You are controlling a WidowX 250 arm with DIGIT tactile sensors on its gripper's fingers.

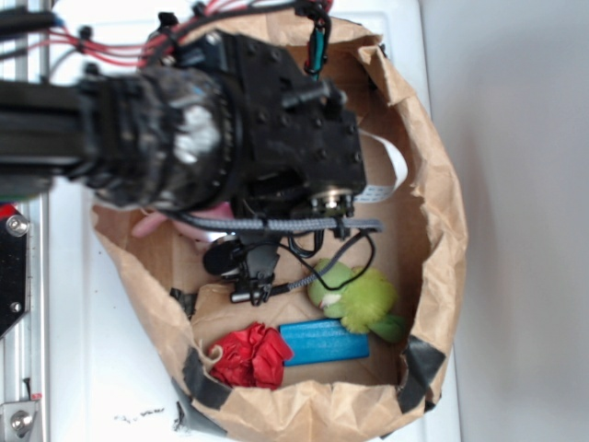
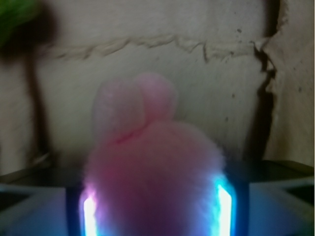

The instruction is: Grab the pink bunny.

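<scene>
The pink bunny (image 2: pixel 147 162) fills the lower middle of the wrist view, a fuzzy pale pink plush with two ears pointing up. My gripper (image 2: pixel 155 209) is shut on it. Its glowing pads (image 2: pixel 224 209) press against the fur on both sides. In the exterior view the black arm (image 1: pixel 230 120) covers the gripper. Only small pink bits of the bunny (image 1: pixel 152 224) show under the arm, at the left of the brown paper bag (image 1: pixel 442 230).
Inside the bag lie a lime-green plush toy (image 1: pixel 359 296), a blue block (image 1: pixel 324 343) and a red ruffled cloth ball (image 1: pixel 250 357). The bag's crumpled walls rise all round. A metal rail (image 1: pixel 18 368) runs along the left edge.
</scene>
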